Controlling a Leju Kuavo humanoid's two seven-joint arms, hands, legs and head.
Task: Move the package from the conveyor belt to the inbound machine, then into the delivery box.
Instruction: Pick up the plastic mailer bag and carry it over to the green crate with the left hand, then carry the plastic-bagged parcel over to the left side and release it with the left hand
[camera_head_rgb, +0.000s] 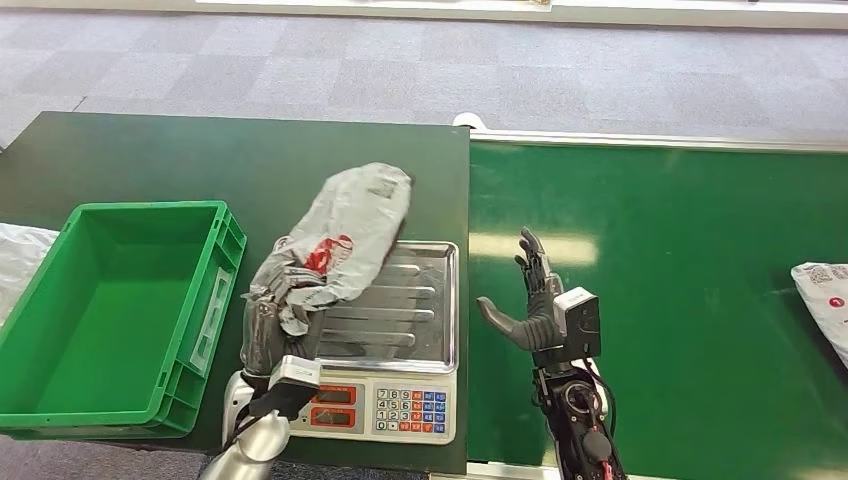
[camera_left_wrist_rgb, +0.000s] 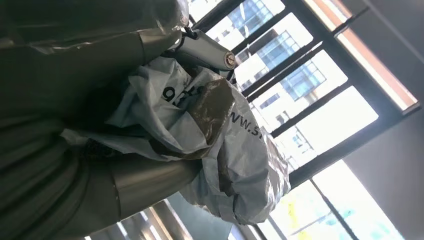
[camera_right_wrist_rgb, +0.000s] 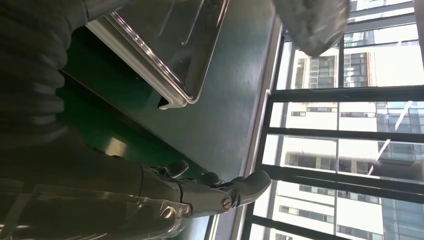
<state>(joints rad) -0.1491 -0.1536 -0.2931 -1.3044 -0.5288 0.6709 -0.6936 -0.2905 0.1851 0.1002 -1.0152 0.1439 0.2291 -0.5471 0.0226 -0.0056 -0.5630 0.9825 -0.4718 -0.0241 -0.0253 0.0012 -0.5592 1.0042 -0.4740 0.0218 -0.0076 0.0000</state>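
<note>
Grey carpet surrounds the dark green counter (camera_head_rgb: 150, 150); the left hand (camera_head_rgb: 268, 335) grips the crumpled grey plastic package (camera_head_rgb: 345, 235) above the steel scale tray (camera_head_rgb: 420, 300), while the right hand (camera_head_rgb: 530, 300) hovers with fingers spread.

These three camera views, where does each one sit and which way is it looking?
Head view: high on the robot, looking forward and down at the scale, green crate and conveyor belt; both arms show.
Left wrist view: behind the left hand, looking at the grey package it grips, windows behind.
Right wrist view: behind the right hand, fingers apart, facing the scale's tray.
Shared: the package and scale tray also appear in the head view.
</note>
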